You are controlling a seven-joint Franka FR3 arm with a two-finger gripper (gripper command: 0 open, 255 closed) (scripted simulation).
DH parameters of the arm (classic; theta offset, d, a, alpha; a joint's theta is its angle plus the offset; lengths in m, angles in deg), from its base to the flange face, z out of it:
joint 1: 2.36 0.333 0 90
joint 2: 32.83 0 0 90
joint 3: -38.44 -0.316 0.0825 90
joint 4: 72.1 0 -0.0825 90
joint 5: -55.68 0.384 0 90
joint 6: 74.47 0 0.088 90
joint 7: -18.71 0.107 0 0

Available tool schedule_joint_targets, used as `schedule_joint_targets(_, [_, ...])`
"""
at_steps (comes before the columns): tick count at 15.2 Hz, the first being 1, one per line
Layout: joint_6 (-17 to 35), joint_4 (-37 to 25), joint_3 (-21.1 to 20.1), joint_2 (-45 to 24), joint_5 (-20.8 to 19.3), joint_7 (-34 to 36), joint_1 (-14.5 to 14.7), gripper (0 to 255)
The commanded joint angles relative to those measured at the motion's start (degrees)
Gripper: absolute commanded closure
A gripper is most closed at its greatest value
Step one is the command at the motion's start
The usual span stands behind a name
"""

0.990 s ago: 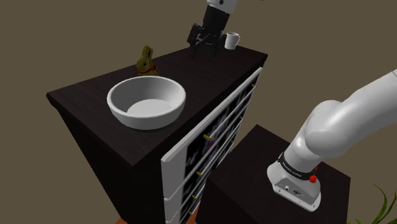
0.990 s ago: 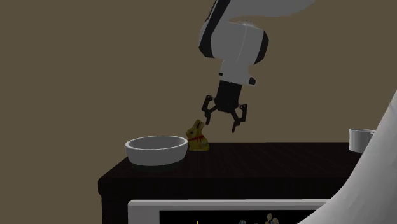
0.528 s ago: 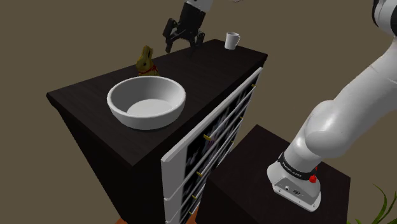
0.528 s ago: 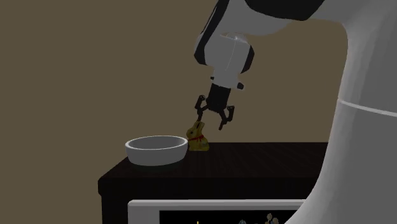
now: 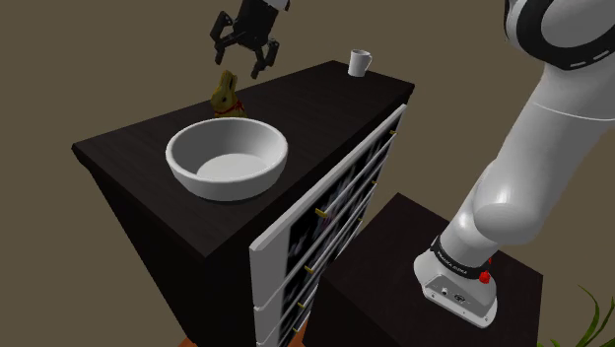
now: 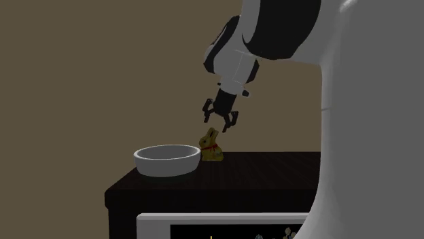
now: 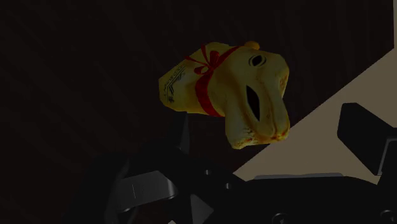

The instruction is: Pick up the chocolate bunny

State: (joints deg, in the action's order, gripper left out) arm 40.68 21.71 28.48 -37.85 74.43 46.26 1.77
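Your black two-finger gripper (image 5: 242, 63) hangs open, seemingly centred, above the gold-foil red-ribboned bunny (image 5: 227, 97); lowering, closing, lifting remain.

Bunny (image 7: 235, 89) in crinkled gold foil, slight sheen; bowl (image 5: 187, 173) smooth, white; dresser top (image 5: 315, 99) matt, dark.

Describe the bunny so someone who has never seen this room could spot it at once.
Find the dark dresser with white drawer fronts; on its top sits a white bowl. Just behind the bowl stands the bunny, under the open black gripper. It is the only gold thing there, with a red ribbon round its neck; the bowl and the small mug are white.
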Motion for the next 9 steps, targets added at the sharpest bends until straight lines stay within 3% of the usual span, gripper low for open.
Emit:
schedule_joint_targets(1, [0.03, -6.04, -0.29, -4.70, -0.23, 1.94, 0.49, 0])
schedule_joint_targets(9, [5.54, -0.10, -0.40, -4.51, 0.74, 0.00, 0.55, 0])
